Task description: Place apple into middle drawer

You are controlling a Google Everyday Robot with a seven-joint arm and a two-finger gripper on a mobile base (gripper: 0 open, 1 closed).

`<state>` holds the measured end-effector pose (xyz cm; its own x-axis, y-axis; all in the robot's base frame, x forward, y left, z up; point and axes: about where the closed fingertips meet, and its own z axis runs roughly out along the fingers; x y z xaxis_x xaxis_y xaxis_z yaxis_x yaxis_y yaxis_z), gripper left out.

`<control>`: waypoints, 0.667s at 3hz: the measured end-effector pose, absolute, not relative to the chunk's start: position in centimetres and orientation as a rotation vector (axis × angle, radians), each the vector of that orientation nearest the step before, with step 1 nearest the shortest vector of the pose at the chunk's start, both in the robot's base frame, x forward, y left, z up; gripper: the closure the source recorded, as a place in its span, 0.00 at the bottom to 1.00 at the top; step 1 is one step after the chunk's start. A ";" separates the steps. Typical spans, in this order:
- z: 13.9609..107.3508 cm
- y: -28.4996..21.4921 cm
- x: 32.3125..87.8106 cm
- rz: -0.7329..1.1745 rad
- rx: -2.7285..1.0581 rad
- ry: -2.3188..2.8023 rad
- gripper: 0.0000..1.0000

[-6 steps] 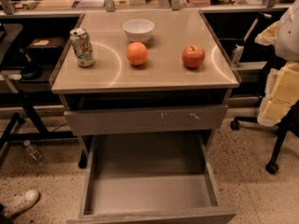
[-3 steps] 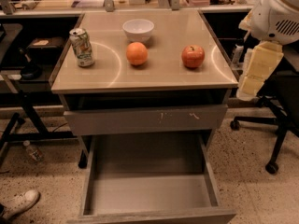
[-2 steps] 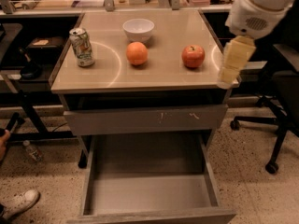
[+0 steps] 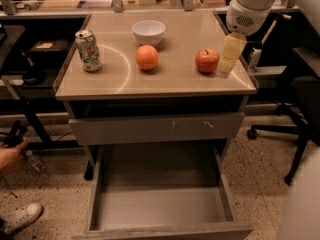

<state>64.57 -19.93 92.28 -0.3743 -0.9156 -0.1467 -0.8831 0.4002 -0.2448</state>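
Note:
The red apple (image 4: 207,60) with a short dark stem stands on the cabinet top (image 4: 120,79), at the right. My gripper (image 4: 230,52), pale yellow below a white wrist, hangs just to the right of the apple, close beside it and near the top's right edge. It holds nothing that I can see. The middle drawer (image 4: 160,206) is pulled out wide open low at the front, with a bare grey floor and nothing in it.
An orange fruit (image 4: 147,57), a white bowl (image 4: 148,32) and a drink can (image 4: 88,50) also stand on the top. A drawer with a scratched front (image 4: 155,128) sits above the open one. A person's hand (image 4: 10,156) and shoe (image 4: 20,218) are at the left; an office chair base (image 4: 290,134) at the right.
My arm has swung in from the right and moved left over the cabinet's edge, ending just beside the apple. The apple and the drawers have not moved.

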 end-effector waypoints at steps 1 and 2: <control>89.2 -21.2 69.5 -0.202 -1.537 2.447 0.00; 88.7 -20.3 69.9 -0.191 -1.539 2.447 0.00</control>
